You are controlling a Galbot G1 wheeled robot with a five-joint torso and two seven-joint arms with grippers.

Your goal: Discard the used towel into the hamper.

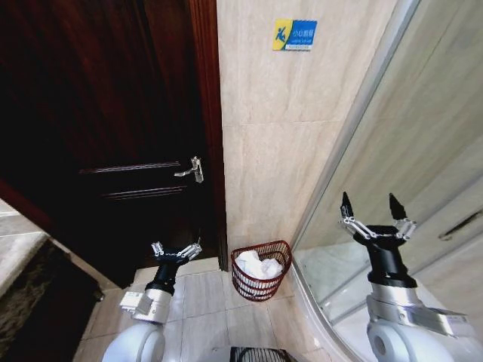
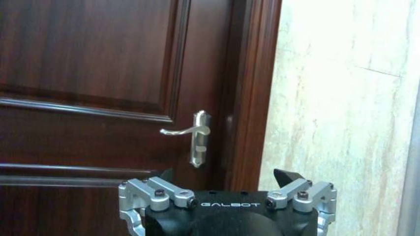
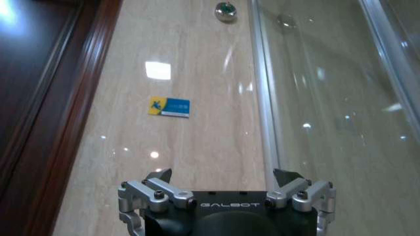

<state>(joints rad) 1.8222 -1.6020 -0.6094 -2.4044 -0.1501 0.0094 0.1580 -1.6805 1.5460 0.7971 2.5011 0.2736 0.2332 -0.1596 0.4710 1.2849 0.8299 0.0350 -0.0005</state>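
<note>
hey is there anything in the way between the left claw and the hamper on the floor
Nothing visible stands between them. The hamper sits on bare floor tiles against the wall, with white towel already inside. The left claw is open beside it, toward the door. The right claw is open, raised by the glass.

Bathroom interior: beige marbled wall tiles and matching floor tiles, curved glass shower enclosure, dark wooden door with lever handle, blue-yellow slip-warning sticker, wire hamper of white towels.
</note>
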